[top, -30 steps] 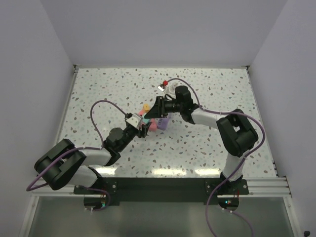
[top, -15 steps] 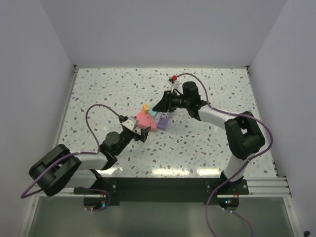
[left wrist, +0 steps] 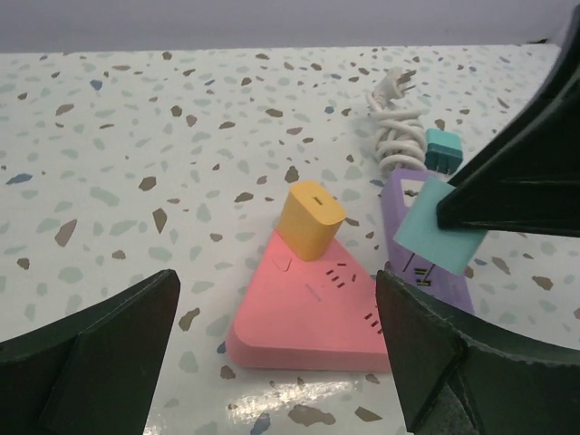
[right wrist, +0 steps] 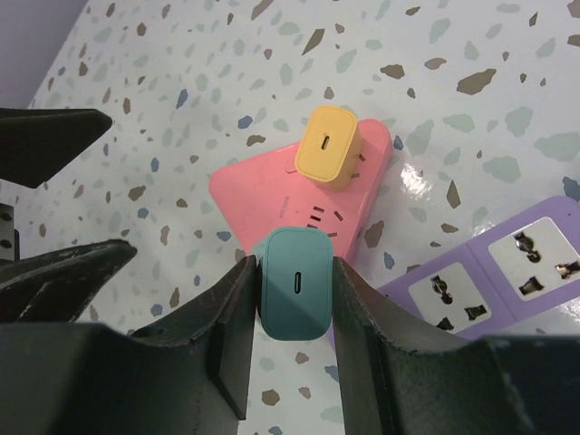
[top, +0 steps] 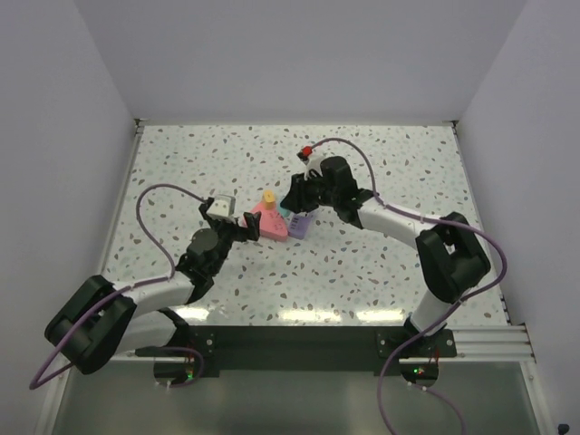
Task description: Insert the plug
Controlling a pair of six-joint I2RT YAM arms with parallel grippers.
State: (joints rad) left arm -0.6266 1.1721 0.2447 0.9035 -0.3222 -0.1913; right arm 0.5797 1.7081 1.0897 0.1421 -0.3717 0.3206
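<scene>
A pink triangular power strip (top: 270, 224) lies mid-table with an orange plug (top: 268, 197) standing in it; both show in the left wrist view, the strip (left wrist: 313, 313) and the orange plug (left wrist: 311, 219). My right gripper (right wrist: 292, 285) is shut on a teal plug (right wrist: 294, 283), held above the pink strip's (right wrist: 281, 195) near corner, beside the purple power strip (right wrist: 489, 272). In the left wrist view the teal plug (left wrist: 438, 235) hangs above the purple strip (left wrist: 412, 263). My left gripper (left wrist: 276, 340) is open and empty, just in front of the pink strip, not touching it.
A coiled white cable (left wrist: 394, 118) and a second teal block (left wrist: 443, 149) lie at the purple strip's far end. My left gripper's fingers (right wrist: 63, 267) show at the left of the right wrist view, close to the pink strip.
My left gripper has drawn back to the left, off the pink strip, uncovering it with the orange plug in it. My right gripper has shifted slightly, still holding the teal plug.
</scene>
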